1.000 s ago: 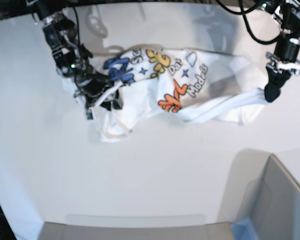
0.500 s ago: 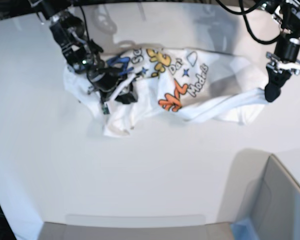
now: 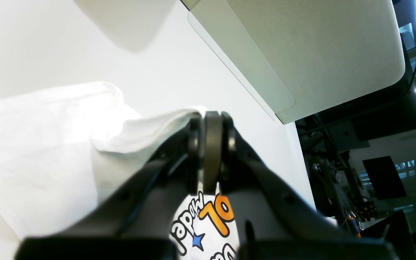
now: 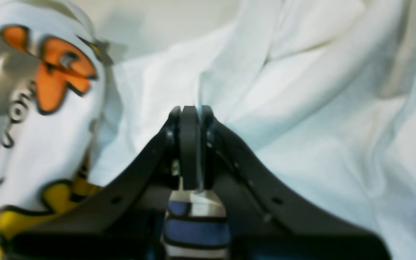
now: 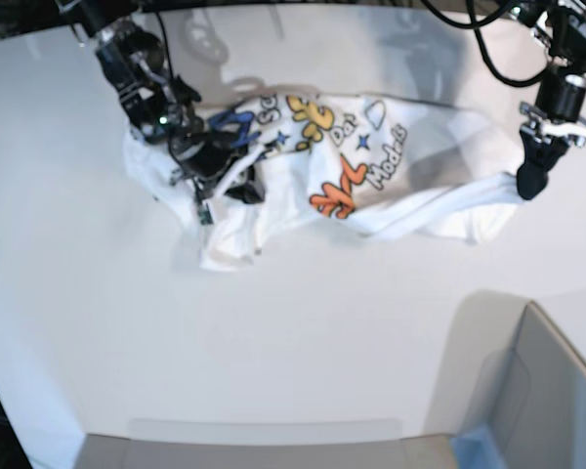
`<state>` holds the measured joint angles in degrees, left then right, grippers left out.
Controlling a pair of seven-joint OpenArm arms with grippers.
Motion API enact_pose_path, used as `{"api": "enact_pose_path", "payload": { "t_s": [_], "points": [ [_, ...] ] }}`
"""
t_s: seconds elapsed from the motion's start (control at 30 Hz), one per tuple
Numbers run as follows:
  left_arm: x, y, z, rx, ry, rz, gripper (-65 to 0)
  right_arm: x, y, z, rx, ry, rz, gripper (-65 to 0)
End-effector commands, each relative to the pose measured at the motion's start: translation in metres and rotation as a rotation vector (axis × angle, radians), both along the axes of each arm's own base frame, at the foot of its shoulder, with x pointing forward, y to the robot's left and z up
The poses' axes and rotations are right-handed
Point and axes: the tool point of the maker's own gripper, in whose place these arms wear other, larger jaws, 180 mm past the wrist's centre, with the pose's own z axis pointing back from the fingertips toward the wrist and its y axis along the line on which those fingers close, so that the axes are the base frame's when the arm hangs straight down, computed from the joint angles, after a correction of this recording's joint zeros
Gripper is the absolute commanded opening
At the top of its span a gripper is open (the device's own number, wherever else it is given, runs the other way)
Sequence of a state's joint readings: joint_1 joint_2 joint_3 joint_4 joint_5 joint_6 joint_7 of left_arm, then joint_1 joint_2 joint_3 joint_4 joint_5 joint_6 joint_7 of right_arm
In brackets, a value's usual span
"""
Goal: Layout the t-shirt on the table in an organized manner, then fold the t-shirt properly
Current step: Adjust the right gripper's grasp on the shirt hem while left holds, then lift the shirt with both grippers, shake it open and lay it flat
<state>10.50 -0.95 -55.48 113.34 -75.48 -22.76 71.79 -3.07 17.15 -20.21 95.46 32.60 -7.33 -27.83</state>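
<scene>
The white t-shirt (image 5: 371, 147) with blue, yellow and orange letters lies bunched in a long strip across the far half of the table (image 5: 273, 342). At its right end, my left gripper (image 5: 529, 184) is shut on a twisted hem, and the left wrist view shows white cloth (image 3: 49, 144) pinched at the closed tips of that left gripper (image 3: 211, 119). My right gripper (image 5: 236, 186) sits on the shirt's crumpled left part beside the blue letters. In the right wrist view the right gripper (image 4: 190, 110) has its jaws together on a fold of the t-shirt (image 4: 302, 108).
A grey box (image 5: 547, 391) with a blue corner stands at the near right. A grey ledge (image 5: 264, 449) runs along the table's near edge. Black cables (image 5: 488, 39) hang above the far right.
My right gripper has shifted right and slightly back onto the shirt's left part, and its jaws have closed on the cloth. The left arm has not moved.
</scene>
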Motion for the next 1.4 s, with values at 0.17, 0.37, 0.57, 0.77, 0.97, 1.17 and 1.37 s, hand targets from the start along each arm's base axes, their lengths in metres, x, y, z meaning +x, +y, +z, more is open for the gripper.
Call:
{"api": "enact_pose_path", "payload": {
  "t_s": [0.17,0.37,0.57,0.77,0.97,1.17,1.37],
  "points": [
    [0.002,0.0,0.011,0.012,-0.042,-0.007,-65.0,0.01,0.01,0.057,0.066,-0.156,0.021,-65.0],
    [0.001,0.001,0.011,0.012,-0.041,-0.002,-65.0,0.022,-0.013,0.065,0.066,-0.178,-0.051,-65.0],
    [0.002,0.002,0.012,0.015,-0.044,0.001,-65.0,0.032,-0.026,0.082,0.076,-0.227,-0.094,-65.0],
    [0.004,0.008,0.013,0.03,-0.044,0.021,-65.0,0.044,-0.033,0.153,0.113,-0.417,-0.102,-65.0],
    [0.03,0.037,0.034,0.031,-0.038,0.111,-65.0,0.053,-0.039,0.222,0.138,-0.64,-0.093,-65.0],
    [0.025,0.086,0.089,0.093,-0.196,0.268,-65.0,0.058,-0.048,0.296,0.247,-0.927,-0.137,-65.0],
    [-0.037,0.132,0.135,0.05,-0.432,0.47,-65.0,0.053,-0.063,0.349,0.326,-1.134,-0.189,-65.0]
  ]
}}
